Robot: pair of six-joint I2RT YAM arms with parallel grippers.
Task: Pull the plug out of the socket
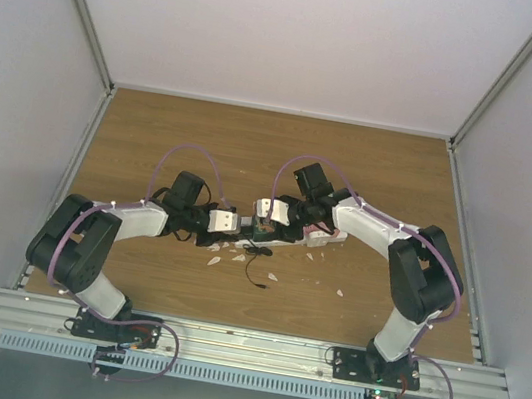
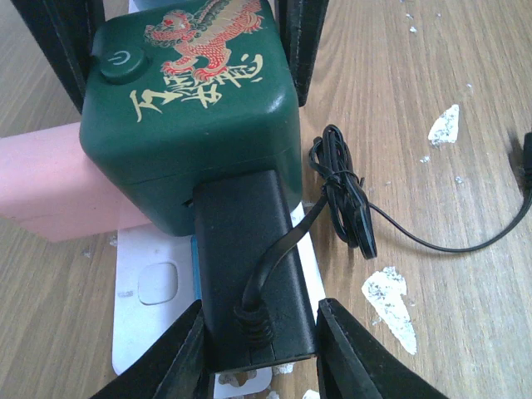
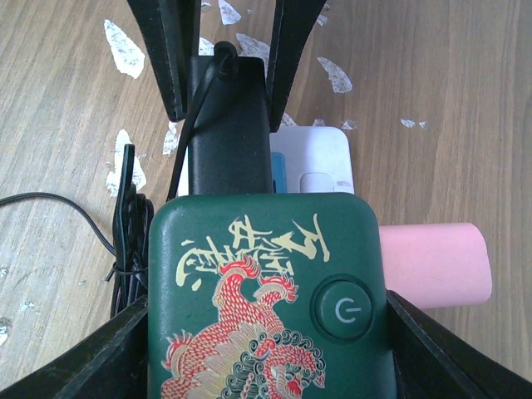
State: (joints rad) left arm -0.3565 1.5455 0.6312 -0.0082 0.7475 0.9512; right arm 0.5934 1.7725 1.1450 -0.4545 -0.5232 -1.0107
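A black plug (image 2: pixel 249 249) with a thin black cord lies over the white power strip (image 2: pixel 154 283), its far end butted against a green cube with a dragon print and a power button (image 2: pixel 199 108). My left gripper (image 2: pixel 259 332) is shut on the plug's near end. My right gripper (image 3: pixel 266 332) is shut on the green cube (image 3: pixel 266 291) from the other side. The plug (image 3: pixel 229 125) and the strip (image 3: pixel 320 158) show beyond the cube. A pink part (image 3: pixel 432 262) sticks out beside it. In the top view both grippers (image 1: pixel 242 224) (image 1: pixel 277 224) meet mid-table over the strip (image 1: pixel 319 234).
The plug's cord is tied in a small bundle (image 2: pixel 345 199) on the wood beside the strip, and a loose length trails off (image 1: pixel 258 264). White flakes (image 2: pixel 386 295) litter the table (image 1: pixel 154 141). Walls close in the sides and back.
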